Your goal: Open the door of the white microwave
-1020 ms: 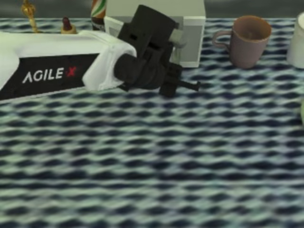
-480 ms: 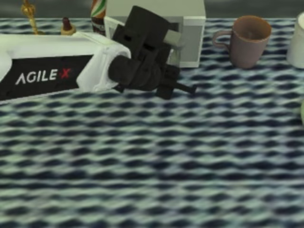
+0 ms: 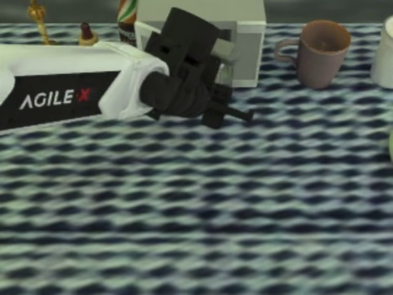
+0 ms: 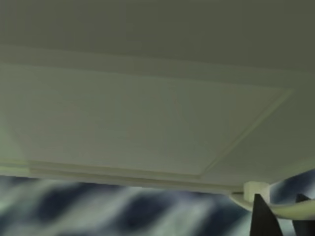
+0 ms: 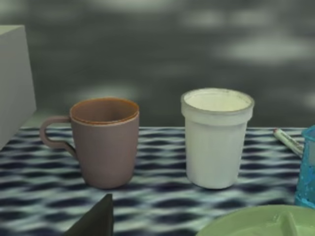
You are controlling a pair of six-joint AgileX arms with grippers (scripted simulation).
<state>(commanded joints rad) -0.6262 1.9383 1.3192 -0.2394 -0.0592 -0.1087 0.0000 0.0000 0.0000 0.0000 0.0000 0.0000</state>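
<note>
L tool (image 3: 228, 106) sits low at the front of the microwave (image 3: 245, 27), which stands at the far edge of the surface (image 3: 196, 203), at the centre. Can't tell whether its fingers are clenched or released: top view shows only the dark wrist block over the door (image 3: 144, 31), and L wrist view shows two dark fingertips (image 4: 261, 219) near a pale rounded part at the unit's lower corner, contact not confirmed. Door appears swung partly out at the left front, its white edge showing beside the arm; how far open can't be judged. Judgement: step in hand is the pull on the door, task partway. Next move calls for a steady arc around the hinge, without dragging the box across the cloth. R tool: not in top view; a dark tip at the edge of the R wrist view may be its finger, state can't be told. Count: 1 microwave, 1 brown mug (image 3: 322, 52), 1 white cup (image 5: 216, 137), 1 green plate (image 5: 256, 223), 1 marker (image 5: 288, 141), 1 blue item (image 5: 307, 167) at frame edge.
</note>
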